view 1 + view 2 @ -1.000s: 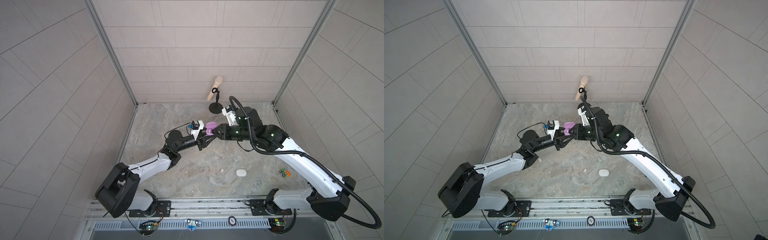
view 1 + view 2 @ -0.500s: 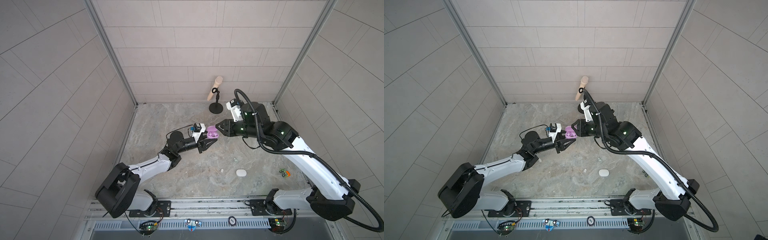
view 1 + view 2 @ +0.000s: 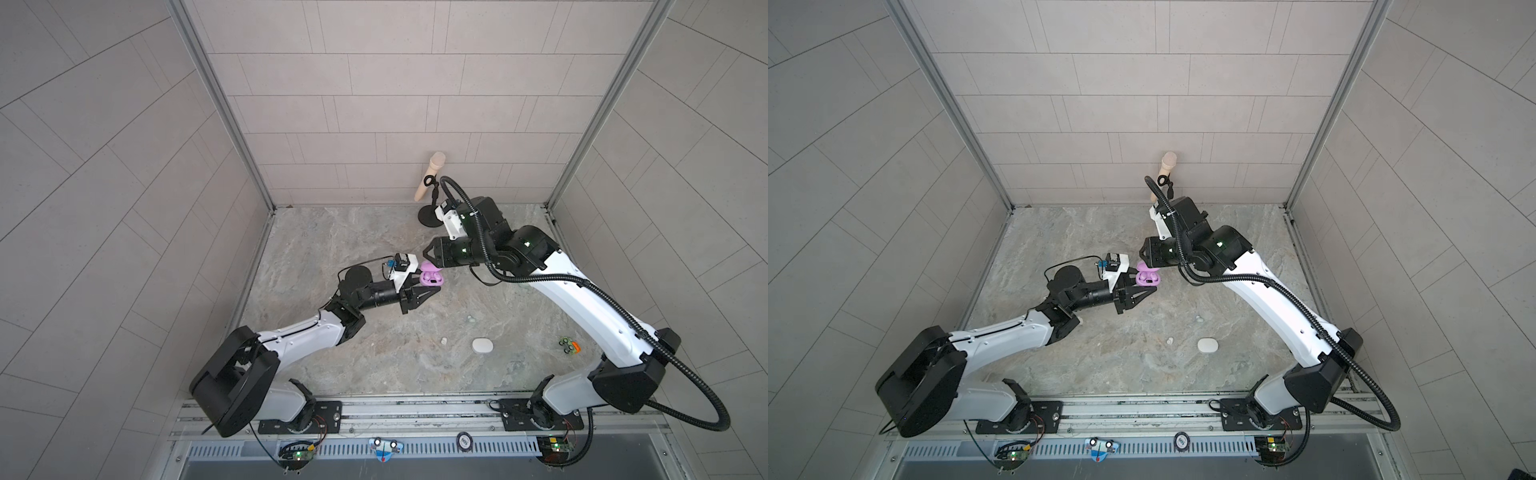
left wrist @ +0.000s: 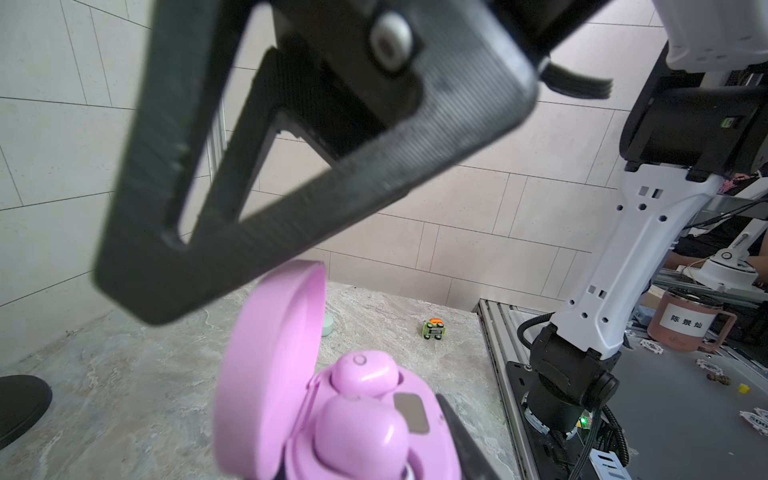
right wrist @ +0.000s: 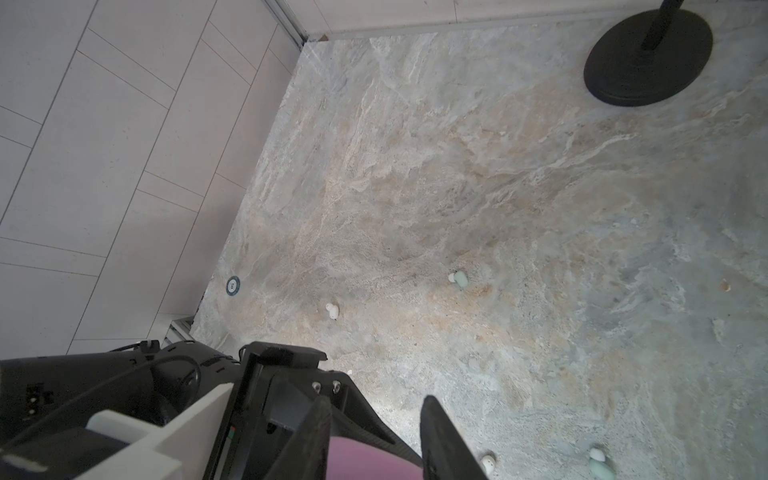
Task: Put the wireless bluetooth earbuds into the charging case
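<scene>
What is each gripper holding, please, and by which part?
Left gripper grips the open lilac charging case by its base; right gripper holds nothing.

A robotics lab test cell: two arm bases (image 3: 555,397) bolted to an aluminium mounting rail (image 3: 415,409), bare circuit boards (image 3: 297,455) wired just in front of it, and behind it a stone-pattern tabletop (image 3: 353,249) boxed in by framed wall panels (image 3: 415,124) (tile-look, three sides). Across the rail from the tabletop, a cluttered workbench (image 4: 665,399) holds a labelled mug (image 4: 685,322).

Near the right jaws, beige microphone (image 3: 432,173) tilted on black round-based stand (image 3: 428,217); well apart, small green-and-orange wheeled toy (image 3: 568,345).
</scene>
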{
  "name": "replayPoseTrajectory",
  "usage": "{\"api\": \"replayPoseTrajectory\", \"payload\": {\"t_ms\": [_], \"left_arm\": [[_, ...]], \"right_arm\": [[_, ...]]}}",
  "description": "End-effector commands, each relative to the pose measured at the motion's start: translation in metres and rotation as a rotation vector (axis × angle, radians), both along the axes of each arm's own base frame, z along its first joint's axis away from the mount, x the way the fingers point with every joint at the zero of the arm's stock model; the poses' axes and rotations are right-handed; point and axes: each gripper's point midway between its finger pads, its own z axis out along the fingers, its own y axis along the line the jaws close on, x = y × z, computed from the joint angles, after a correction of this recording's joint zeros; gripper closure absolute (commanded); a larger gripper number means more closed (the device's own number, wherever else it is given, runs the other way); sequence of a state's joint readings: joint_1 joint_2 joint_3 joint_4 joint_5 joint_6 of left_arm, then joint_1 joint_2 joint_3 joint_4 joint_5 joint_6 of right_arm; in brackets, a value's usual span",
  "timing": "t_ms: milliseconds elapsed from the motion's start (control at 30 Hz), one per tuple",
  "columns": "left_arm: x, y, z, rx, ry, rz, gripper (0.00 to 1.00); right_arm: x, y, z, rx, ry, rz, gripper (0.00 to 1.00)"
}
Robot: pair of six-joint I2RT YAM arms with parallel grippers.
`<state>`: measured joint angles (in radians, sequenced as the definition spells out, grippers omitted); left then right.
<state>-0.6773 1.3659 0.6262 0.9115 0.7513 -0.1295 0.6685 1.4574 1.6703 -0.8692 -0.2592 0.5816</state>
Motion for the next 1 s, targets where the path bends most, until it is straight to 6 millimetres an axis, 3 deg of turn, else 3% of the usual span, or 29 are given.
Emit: {"api": "replayPoseTrajectory", "payload": {"t_ms": [0, 200, 367, 567, 733, 833, 967], "left_arm": [[-0.007, 0.002, 0.010, -0.021, -0.041, -0.012, 0.78], [-0.005, 0.002, 0.010, -0.022, -0.044, -0.006, 0.78], [-0.006, 0.002, 0.010, -0.022, -0.043, -0.006, 0.78], [-0.006, 0.002, 0.012, -0.026, -0.046, -0.009, 0.78], [-0.007, 0.003, 0.013, -0.027, -0.044, -0.009, 0.78], [-0.006, 0.003, 0.010, -0.020, -0.041, -0.007, 0.78], [-0.007, 0.002, 0.007, -0.015, -0.033, -0.010, 0.78]], "right_arm": [[-0.023, -0.006, 0.004, 0.008, 0.014, 0.006, 0.62], [-0.042, -0.012, -0.006, 0.022, 0.046, -0.018, 0.63], [-0.047, -0.018, -0.002, 0.009, 0.038, -0.024, 0.64], [-0.046, -0.012, -0.025, -0.016, 0.074, -0.009, 0.65], [-0.046, -0.006, -0.031, -0.003, 0.092, -0.007, 0.65], [-0.045, -0.008, -0.025, 0.007, 0.076, -0.011, 0.60], [-0.045, -0.007, -0.018, 0.016, 0.067, -0.005, 0.43]]}}
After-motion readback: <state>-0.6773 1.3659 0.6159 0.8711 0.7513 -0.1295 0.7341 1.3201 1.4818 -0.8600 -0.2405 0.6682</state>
